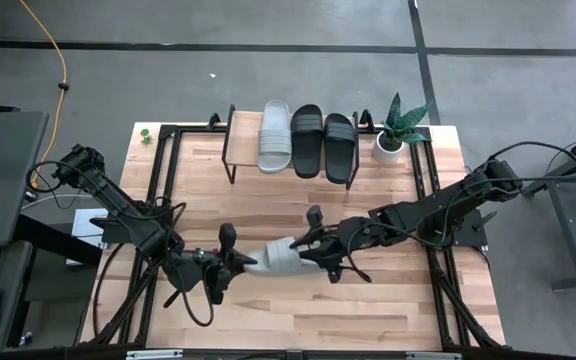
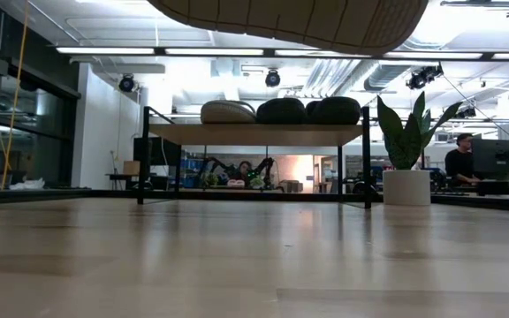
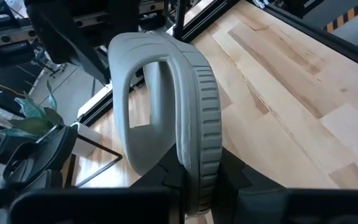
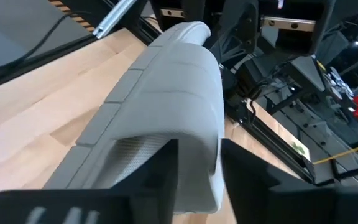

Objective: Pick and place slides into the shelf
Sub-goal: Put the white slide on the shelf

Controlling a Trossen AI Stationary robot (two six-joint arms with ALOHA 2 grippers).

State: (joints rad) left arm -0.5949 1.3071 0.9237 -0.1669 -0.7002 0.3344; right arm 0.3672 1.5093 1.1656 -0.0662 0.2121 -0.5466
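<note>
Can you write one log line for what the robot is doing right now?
step: handover of grey slide | left gripper: shut on its edge | right gripper: at other end | shelf: three slides

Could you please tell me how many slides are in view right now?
4: a grey slide and two black slides on the shelf; a second grey slide between the left gripper and right gripper.

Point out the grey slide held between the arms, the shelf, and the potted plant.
grey slide (image 1: 280, 257), high view, middle of its strap.
shelf (image 1: 243, 139), high view, bare board left of the shoes.
potted plant (image 1: 388, 147), high view, white pot.
</note>
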